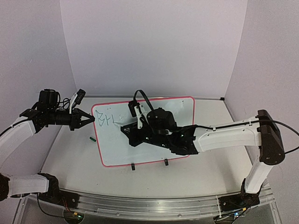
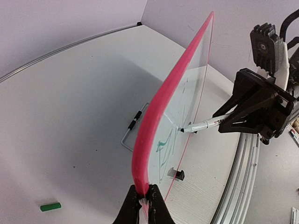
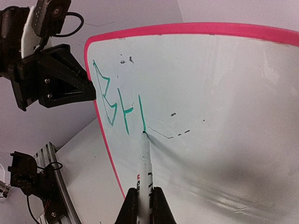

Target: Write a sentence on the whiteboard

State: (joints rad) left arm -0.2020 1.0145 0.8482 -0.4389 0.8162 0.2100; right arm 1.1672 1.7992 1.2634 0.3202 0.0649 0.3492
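Note:
The whiteboard (image 1: 112, 144), white with a pink frame, stands propped at a slant in the middle of the table. My left gripper (image 1: 92, 119) is shut on its left frame edge (image 2: 142, 179). My right gripper (image 3: 145, 198) is shut on a white marker (image 3: 145, 163), reaching over the board from the right. The marker tip touches the board at the foot of a green stroke. The sentence (image 3: 117, 105) shows only as green "Br" and one upright stroke near the top left corner (image 1: 105, 117). Faint grey marks lie to the right of it.
A small green marker cap (image 1: 92, 138) lies on the table left of the board (image 2: 50, 206). Two black clips (image 1: 133, 166) sit on the board's near edge. A wire stand (image 2: 133, 126) shows behind the board. An aluminium rail (image 1: 154, 205) runs along the near table edge.

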